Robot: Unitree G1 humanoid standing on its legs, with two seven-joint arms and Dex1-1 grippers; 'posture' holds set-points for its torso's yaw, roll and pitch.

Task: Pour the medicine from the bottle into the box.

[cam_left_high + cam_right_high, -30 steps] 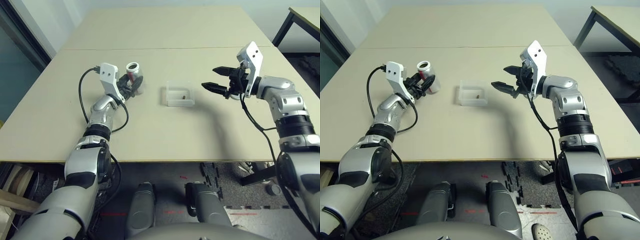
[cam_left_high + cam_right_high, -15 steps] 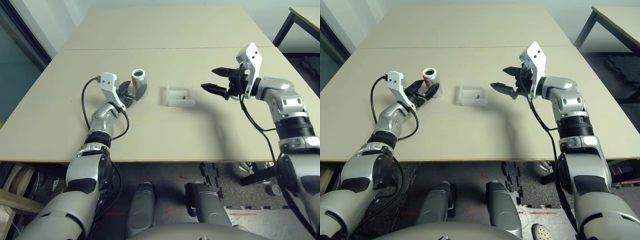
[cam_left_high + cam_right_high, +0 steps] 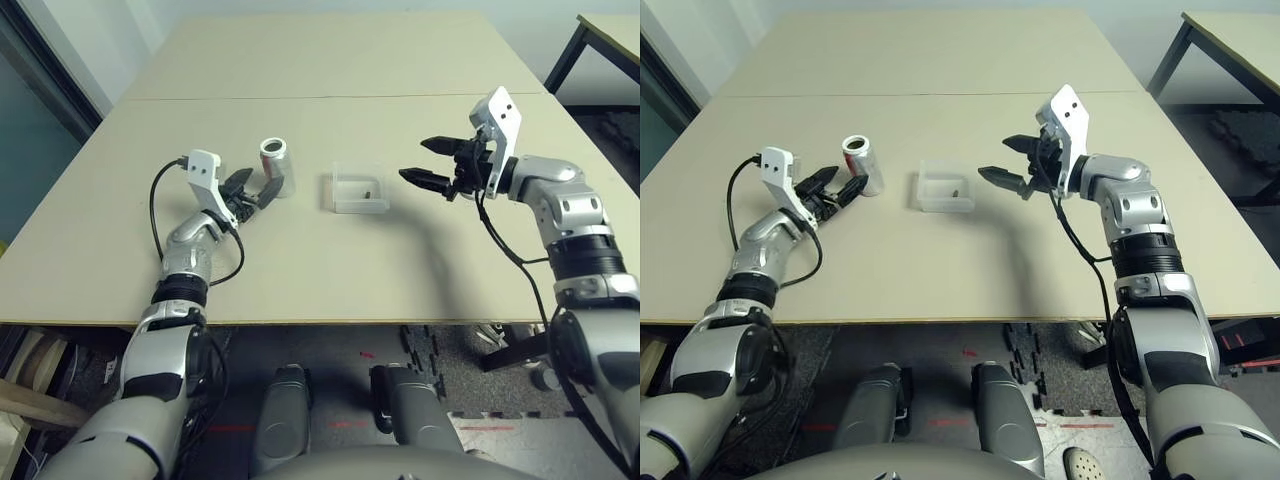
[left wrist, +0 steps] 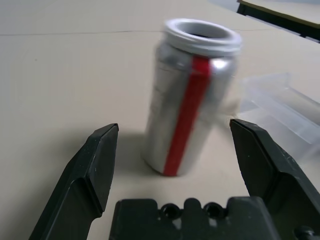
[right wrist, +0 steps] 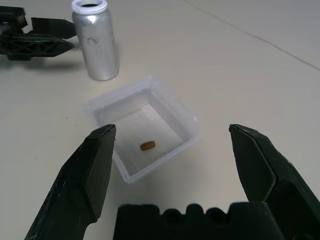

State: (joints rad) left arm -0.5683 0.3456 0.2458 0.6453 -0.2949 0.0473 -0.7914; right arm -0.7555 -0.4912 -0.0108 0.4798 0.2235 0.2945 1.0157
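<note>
Behind both grippers we see the pale table (image 3: 330, 270) run back to a white wall (image 3: 330, 6). Beyond the right gripper stands another table (image 3: 615, 33); below both grippers lies dark grey floor (image 3: 335, 345).

Even indoor light | soft shadows | bottle (image 4: 186, 100) slightly blurred

Pale tabletop (image 3: 300, 280), second table (image 3: 617, 32), light clog shoe (image 3: 1082, 464), dark floor mat (image 3: 1230, 150)

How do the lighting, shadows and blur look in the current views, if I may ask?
Left eye view: a soft shadow stretches over the table from near the box; left wrist view: the bottle looks smeared, with a bright glint below its neck; right wrist view: dimmer light, the pill fairly crisp.
</note>
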